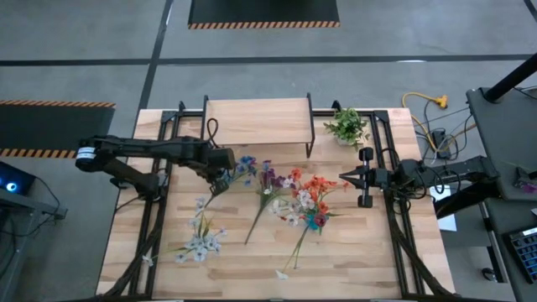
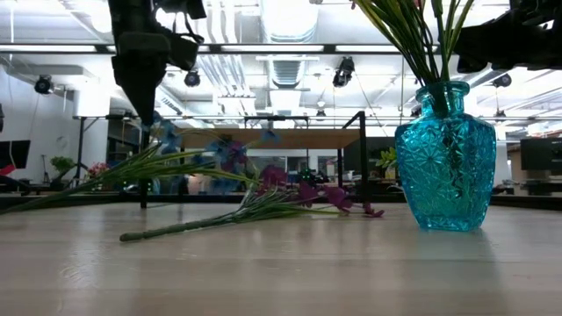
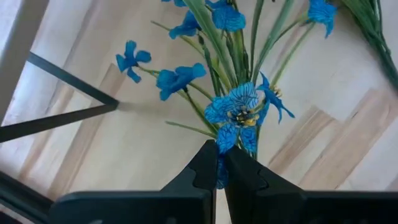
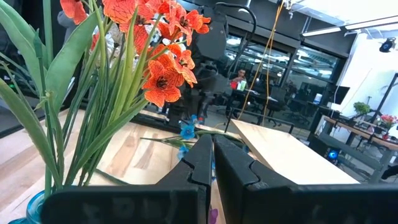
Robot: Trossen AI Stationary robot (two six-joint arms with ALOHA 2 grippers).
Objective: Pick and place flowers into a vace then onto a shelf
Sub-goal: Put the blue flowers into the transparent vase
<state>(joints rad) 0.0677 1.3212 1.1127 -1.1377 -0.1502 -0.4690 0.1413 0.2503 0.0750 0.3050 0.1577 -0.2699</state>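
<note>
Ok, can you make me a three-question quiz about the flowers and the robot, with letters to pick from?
1. Where is the left gripper?
A. over the blue flowers beside the shelf
B. on top of the shelf
C. inside the vase

2. What colour is the vase?
A. red
B. turquoise blue
C. yellow

3. How is the purple flower stem?
A. standing in the vase
B. lying flat on the table
C. resting on the shelf

Answers
1. A: the high view shows it at the blue flowers, just in front of the shelf.
2. B: the low view shows patterned blue glass with green stems rising out of it.
3. B: in the low view it lies along the table, left of the vase.
</note>
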